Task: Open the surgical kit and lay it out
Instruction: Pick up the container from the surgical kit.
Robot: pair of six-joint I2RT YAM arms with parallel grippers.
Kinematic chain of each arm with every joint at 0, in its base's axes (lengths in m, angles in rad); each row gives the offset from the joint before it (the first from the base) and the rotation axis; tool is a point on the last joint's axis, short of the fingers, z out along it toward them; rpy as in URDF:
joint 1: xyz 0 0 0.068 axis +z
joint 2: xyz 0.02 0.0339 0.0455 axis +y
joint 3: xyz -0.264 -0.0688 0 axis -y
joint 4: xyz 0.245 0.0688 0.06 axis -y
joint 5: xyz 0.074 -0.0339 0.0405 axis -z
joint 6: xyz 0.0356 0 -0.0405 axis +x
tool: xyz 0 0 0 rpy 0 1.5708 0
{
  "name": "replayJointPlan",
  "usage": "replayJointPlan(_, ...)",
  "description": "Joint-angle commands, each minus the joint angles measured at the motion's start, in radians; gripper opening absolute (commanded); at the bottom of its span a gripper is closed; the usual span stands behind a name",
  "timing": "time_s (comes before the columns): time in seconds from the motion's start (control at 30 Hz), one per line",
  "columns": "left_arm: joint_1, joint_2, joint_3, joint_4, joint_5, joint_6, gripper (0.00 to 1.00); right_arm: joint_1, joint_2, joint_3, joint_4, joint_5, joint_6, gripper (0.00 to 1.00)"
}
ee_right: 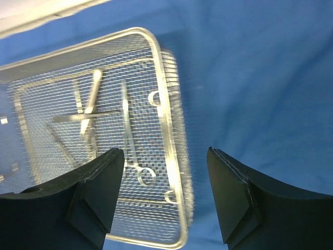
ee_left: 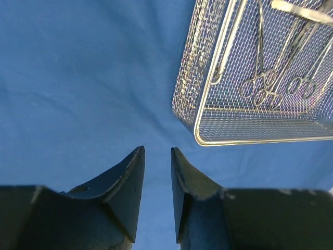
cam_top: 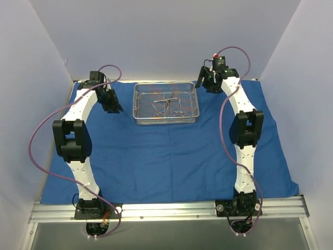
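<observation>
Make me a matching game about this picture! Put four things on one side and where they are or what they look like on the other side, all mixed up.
Things:
1. blue cloth
2. wire tray
3. scissor tools
4. right claw

Clues:
A. lying inside the tray
B. open, holding nothing
C. spread out flat, under the tray
D. silver mesh, resting on the cloth

Right pairs: 1-C, 2-D, 3-A, 4-B.

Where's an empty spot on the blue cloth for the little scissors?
The big bare blue cloth between the tray and the metal rail is free. It's crowded inside the tray, where the scissors overlap, and at its two ends, where left gripper and right gripper hover.
</observation>
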Motion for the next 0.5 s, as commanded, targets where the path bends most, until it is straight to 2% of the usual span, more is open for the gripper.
replayJointPlan(0.0, 0.013, -0.107, 0.006, 0.071, 0.02, 0.058, 0.36, 0.027, 0.014, 0.017, -0.062, 0.109, -0.066, 0.66)
replayJointPlan(0.2, -0.013, -0.053, 0.076, 0.06, 0.064, 0.056, 0.37, 0.056, 0.066, 0.03, -0.077, 0.124, -0.078, 0.66)
replayJointPlan(0.47, -0.035, 0.104, 0.227, -0.018, 0.086, 0.056, 0.37, 0.067, 0.131, 0.056, -0.076, 0.104, -0.085, 0.66)
